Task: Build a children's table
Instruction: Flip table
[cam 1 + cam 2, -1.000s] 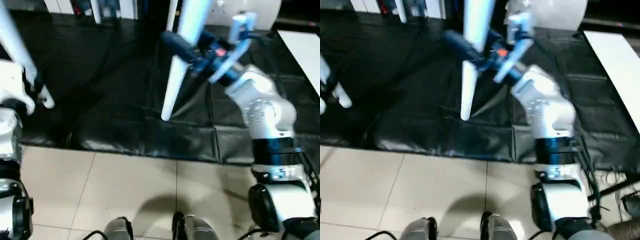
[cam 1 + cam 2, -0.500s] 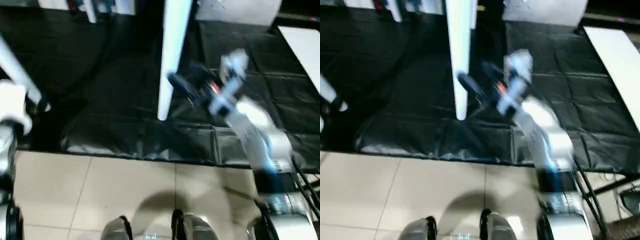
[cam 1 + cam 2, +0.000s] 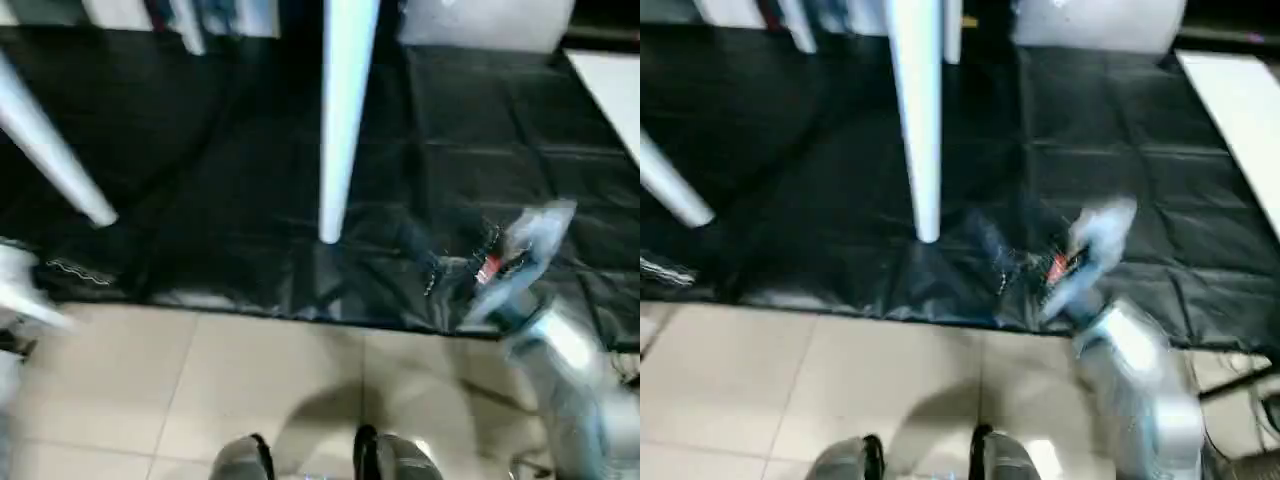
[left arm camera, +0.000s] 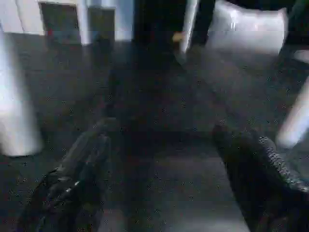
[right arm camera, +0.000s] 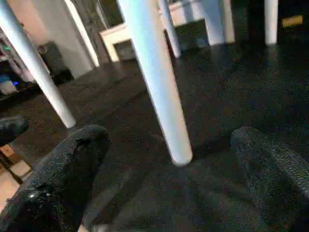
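Note:
The children's table stands on its white legs on the black-covered work table (image 3: 200,130), its top out of view above. The middle leg (image 3: 340,130) has its foot near the work table's front edge, and a second leg (image 3: 50,150) slants at the left. My right gripper (image 5: 170,176) is open and empty, low at the front edge, right of the middle leg (image 5: 154,82) and apart from it. My left gripper (image 4: 164,134) is open too, with nothing between its fingers (image 4: 91,145), and one leg (image 4: 17,111) shows beside it.
Tiled floor (image 3: 250,380) lies below the work table's front edge, with my feet (image 3: 390,460) at the bottom. More white legs (image 3: 185,20) stand at the back. A white board (image 3: 1240,110) lies at the far right and a pale bag (image 3: 1100,20) at the back.
My right gripper has let go of the middle leg and dropped back to the front edge. My left arm has left the left leg and sunk down to the left. The view has shifted.

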You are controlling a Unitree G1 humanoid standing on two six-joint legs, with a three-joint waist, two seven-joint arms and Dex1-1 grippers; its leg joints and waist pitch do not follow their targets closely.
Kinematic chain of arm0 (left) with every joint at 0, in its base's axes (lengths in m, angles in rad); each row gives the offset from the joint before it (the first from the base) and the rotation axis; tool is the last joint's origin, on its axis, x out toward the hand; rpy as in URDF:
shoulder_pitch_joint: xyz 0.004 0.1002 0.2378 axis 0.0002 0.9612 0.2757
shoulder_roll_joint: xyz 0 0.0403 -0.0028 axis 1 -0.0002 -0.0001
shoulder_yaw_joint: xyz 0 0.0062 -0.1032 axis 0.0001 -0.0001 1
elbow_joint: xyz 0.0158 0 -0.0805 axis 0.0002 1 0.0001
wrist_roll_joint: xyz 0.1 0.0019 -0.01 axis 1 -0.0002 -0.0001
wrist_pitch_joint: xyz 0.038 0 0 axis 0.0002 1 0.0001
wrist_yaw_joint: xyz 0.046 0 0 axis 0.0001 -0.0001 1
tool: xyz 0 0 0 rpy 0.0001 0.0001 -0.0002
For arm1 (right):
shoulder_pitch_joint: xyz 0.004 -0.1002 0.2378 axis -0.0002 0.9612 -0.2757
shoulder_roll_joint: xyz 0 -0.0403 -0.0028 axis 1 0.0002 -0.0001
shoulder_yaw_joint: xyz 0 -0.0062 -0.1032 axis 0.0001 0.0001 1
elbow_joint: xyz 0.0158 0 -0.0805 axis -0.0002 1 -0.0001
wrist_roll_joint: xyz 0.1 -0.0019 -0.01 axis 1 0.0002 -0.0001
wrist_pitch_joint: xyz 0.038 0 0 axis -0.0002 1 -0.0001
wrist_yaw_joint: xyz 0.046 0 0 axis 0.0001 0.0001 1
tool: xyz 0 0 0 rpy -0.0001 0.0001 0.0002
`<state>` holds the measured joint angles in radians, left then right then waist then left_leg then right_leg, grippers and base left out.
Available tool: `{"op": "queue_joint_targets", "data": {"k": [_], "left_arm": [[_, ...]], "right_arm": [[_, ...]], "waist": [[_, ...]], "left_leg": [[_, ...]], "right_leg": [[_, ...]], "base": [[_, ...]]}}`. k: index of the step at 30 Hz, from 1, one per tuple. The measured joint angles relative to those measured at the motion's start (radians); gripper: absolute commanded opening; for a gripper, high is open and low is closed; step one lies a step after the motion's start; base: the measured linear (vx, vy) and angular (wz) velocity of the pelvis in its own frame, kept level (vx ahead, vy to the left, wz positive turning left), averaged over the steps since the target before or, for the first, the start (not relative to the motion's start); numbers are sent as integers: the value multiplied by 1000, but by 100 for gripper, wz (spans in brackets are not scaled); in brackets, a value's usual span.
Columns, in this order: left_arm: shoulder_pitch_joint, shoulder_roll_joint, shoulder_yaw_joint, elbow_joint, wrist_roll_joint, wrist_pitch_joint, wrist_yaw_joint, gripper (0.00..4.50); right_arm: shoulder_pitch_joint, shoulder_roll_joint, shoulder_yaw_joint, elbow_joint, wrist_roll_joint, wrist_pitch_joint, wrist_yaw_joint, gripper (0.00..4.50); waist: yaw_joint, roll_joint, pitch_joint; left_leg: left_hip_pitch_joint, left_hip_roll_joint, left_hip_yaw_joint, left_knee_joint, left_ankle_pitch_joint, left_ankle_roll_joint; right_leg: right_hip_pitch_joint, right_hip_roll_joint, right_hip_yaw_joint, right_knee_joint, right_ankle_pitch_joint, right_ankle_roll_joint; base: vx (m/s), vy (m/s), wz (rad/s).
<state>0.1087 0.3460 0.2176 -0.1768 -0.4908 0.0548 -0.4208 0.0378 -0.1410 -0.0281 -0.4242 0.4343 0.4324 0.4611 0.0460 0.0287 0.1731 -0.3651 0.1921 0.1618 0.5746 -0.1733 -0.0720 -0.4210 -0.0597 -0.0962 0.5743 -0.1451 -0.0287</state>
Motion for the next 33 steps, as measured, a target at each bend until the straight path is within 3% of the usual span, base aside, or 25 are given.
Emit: {"op": "queue_joint_targets", "data": {"k": [2,4,7,9,10,11,12,13,14,15,16,17,18,19,20,21,22,23,24,25,26,28,33], "left_arm": [[21,-85,-40,-71,35,-4,72,353],[44,-102,-67,-121,47,11,103,353],[91,-135,-87,-184,66,36,149,353],[125,-140,-117,-205,83,54,169,353],[137,-141,-124,-209,94,58,176,353],[154,-139,-129,-217,106,59,184,353],[153,-137,-138,-221,116,60,185,353],[159,-140,-138,-232,123,59,186,353],[168,-144,-139,-241,127,59,187,353],[174,-164,-149,-242,133,66,191,353],[191,-171,-164,-244,136,73,193,353],[210,-172,-170,-243,141,82,196,353],[205,-171,-170,-245,145,84,198,353],[194,-168,-172,-251,151,84,200,353],[182,-159,-177,-254,160,85,202,353],[184,-153,-176,-253,164,88,204,353],[188,-147,-176,-248,167,94,205,353],[188,-134,-178,-236,171,110,203,353],[187,-128,-183,-228,171,123,195,353],[182,-118,-198,-212,170,128,169,353],[178,-101,-225,-184,170,140,129,353],[175,-77,-272,-116,166,157,49,371],[111,-44,-345,173,226,198,-40,380]], "right_arm": [[33,15,30,-11,-47,-1,-61,450],[57,12,48,-10,-84,-4,-88,450],[84,16,60,-6,-130,-44,-110,450],[89,20,65,-1,-149,-69,-114,450],[90,21,74,2,-150,-76,-112,450],[94,25,85,5,-151,-85,-107,450],[113,33,93,0,-151,-95,-103,450],[117,32,105,5,-151,-95,-102,450],[116,30,113,4,-151,-96,-103,450],[105,21,112,8,-152,-99,-103,450],[109,14,110,13,-153,-102,-103,450],[115,12,107,28,-156,-109,-101,450],[117,12,106,32,-157,-114,-99,450],[117,12,105,33,-157,-118,-92,450],[118,14,108,40,-157,-120,-83,450],[119,15,118,42,-157,-120,-80,450],[119,20,135,42,-155,-120,-71,450],[119,16,151,43,-152,-118,-60,450],[120,11,154,43,-149,-118,-54,450],[123,-3,154,44,-147,-118,-39,450],[130,-24,156,58,-143,-114,-19,450],[133,-53,175,111,-146,-111,18,450],[102,-63,219,383,-194,-72,50,450]], "waist": [[-2,5,-2],[-6,5,-2],[-6,9,-4],[-13,25,-2],[-24,35,1],[-25,50,4],[-13,44,1],[-4,29,-8],[12,-13,-29],[20,-6,-34],[40,13,-45],[52,27,-54],[55,42,-62],[53,55,-68],[38,70,-73],[21,61,-70],[7,61,-70],[-5,52,-72],[-14,48,-73],[-20,38,-73],[-21,33,-73],[-18,27,-72],[-20,38,-53]], "left_leg": [[2,-1,-4,0,0,0],[2,-4,-7,0,0,1],[-2,-28,-18,29,-21,36],[5,-35,-23,54,-27,45],[8,-35,-19,56,-27,46],[3,-37,-6,51,-28,49],[2,-38,15,48,-29,52],[-1,-39,37,45,-30,55],[-10,-59,73,45,-30,55],[-30,-77,53,73,-38,52],[-53,-98,-15,127,-52,53],[-56,-107,-90,193,-53,54],[-51,-93,-116,191,-57,58],[-44,-70,-124,141,-69,66],[-37,-65,-104,118,-65,44],[-36,-76,-97,106,-58,59],[-37,-83,-95,98,-53,68],[-36,-94,-86,91,-47,80],[-37,-104,-82,89,-46,83],[-38,-112,-74,84,-42,88],[-39,-116,-62,81,-41,89],[-37,-122,-57,72,-43,86],[-37,-123,-58,30,-54,68]], "right_leg": [[7,0,-4,-9,0,1],[9,-3,-5,-18,-2,3],[15,-29,-10,-20,-5,12],[31,-45,-25,-23,-13,24],[42,-52,-47,-28,-18,30],[49,-57,-66,2,-64,17],[41,-65,-74,92,-99,-16],[58,-60,-69,151,-123,-26],[91,-48,-20,154,-199,16],[72,-53,1,157,-199,36],[75,-54,14,155,-189,44],[77,-54,24,143,-172,55],[78,-58,24,130,-159,57],[76,-57,23,120,-147,62],[72,-52,30,105,-138,51],[63,-41,51,105,-147,-7],[59,-32,55,117,-165,-42],[51,-20,44,129,-174,-53],[57,-9,41,126,-170,-48],[57,-5,55,122,-167,-42],[58,-20,62,108,-153,-3],[57,-34,63,90,-152,45],[60,-34,56,33,-160,53]], "base": [[0,0,0],[0,0,0],[-46,118,-18],[-51,186,-12],[-55,200,-10],[-2,183,0],[13,113,6],[13,113,6],[0,0,0],[44,70,15],[44,70,15],[9,202,-3],[-31,225,-4],[-31,225,-4],[-112,205,21],[-110,216,21],[-110,216,21],[-61,216,-3],[-79,171,2],[-79,171,2],[-97,132,13],[-98,97,-8],[-101,54,-14]]}}
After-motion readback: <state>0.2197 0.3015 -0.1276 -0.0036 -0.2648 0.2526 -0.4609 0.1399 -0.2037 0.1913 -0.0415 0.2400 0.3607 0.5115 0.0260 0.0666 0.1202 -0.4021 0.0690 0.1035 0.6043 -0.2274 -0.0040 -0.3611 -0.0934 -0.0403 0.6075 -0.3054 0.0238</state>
